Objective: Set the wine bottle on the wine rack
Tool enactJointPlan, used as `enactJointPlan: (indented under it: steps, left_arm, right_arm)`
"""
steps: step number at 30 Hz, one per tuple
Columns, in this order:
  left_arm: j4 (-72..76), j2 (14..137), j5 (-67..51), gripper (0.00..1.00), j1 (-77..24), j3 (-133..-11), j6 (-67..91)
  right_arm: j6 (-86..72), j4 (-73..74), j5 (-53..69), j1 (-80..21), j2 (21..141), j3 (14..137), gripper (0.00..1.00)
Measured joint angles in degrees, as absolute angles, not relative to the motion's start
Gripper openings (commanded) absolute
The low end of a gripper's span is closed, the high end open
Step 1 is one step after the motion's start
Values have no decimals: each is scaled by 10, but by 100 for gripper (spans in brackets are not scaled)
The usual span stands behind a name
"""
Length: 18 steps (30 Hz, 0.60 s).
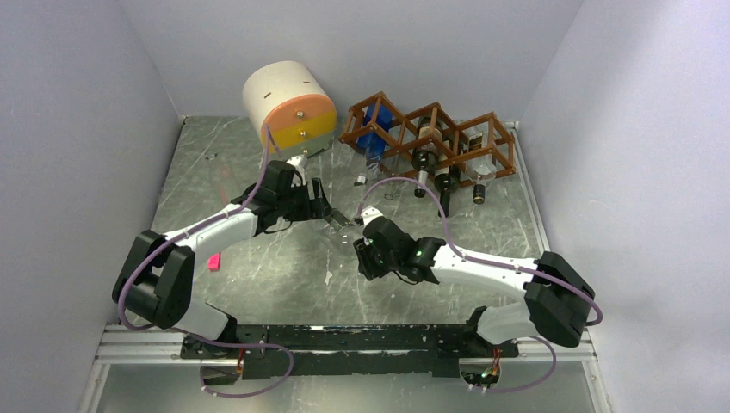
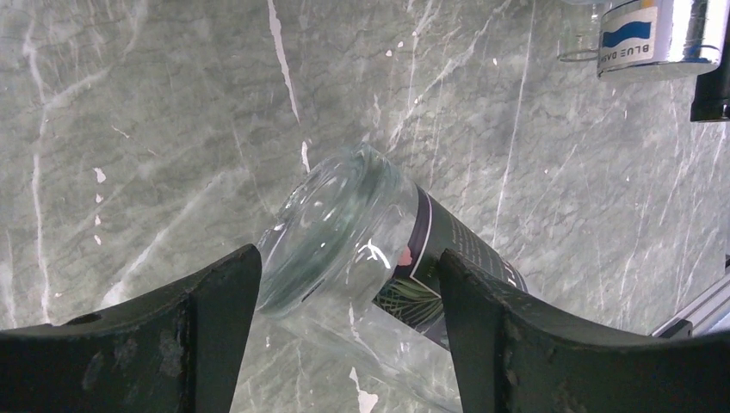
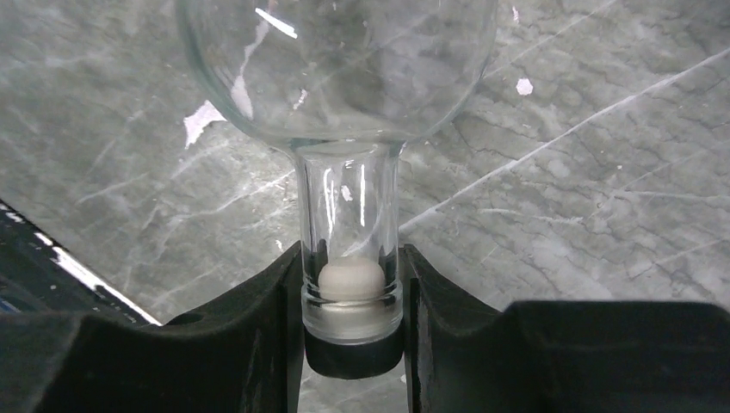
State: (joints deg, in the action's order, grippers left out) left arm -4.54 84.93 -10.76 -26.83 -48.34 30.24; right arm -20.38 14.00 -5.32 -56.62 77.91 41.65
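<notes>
The clear glass wine bottle with a dark label (image 2: 344, 228) is tilted over the grey marbled surface (image 2: 129, 112), well apart from the reddish-brown wooden lattice wine rack (image 1: 435, 107). The right gripper (image 3: 351, 292) clamps its fingers on the corked neck to steer it. The left gripper (image 2: 349, 284) has its fingers wide astride the body, likely ready to support the heavier end.

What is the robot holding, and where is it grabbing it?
The right gripper pinches the clear wine bottle by its neck. The left gripper brackets its wide body; whether it squeezes, I cannot tell.
</notes>
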Motion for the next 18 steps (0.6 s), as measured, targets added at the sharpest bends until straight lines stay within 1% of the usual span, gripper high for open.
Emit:
enactJointPlan:
  steps: [2, 3, 7, 10, 15, 18]
  left_arm:
    - [-41, 853, -112, 76, -267, -484, 300]
    - [-41, 854, -114, 76, -267, -484, 299]
    - [-41, 858, -121, 75, -267, -484, 293]
    - [-40, 858, -121, 75, -267, -484, 291]
    - [-40, 858, -121, 75, -267, -484, 291]
    - [-40, 859, -121, 74, -267, -484, 289]
  right_arm:
    - [-203, 136, -53, -566, 795, 415, 19]
    - [-201, 135, -53, -567, 804, 415, 23]
    - [-198, 130, -50, -567, 829, 415, 38]
    - [-199, 125, -50, -568, 834, 415, 48]
    - [-202, 90, -60, -567, 855, 418, 55]
    - [-203, 75, -66, -567, 874, 420, 55]
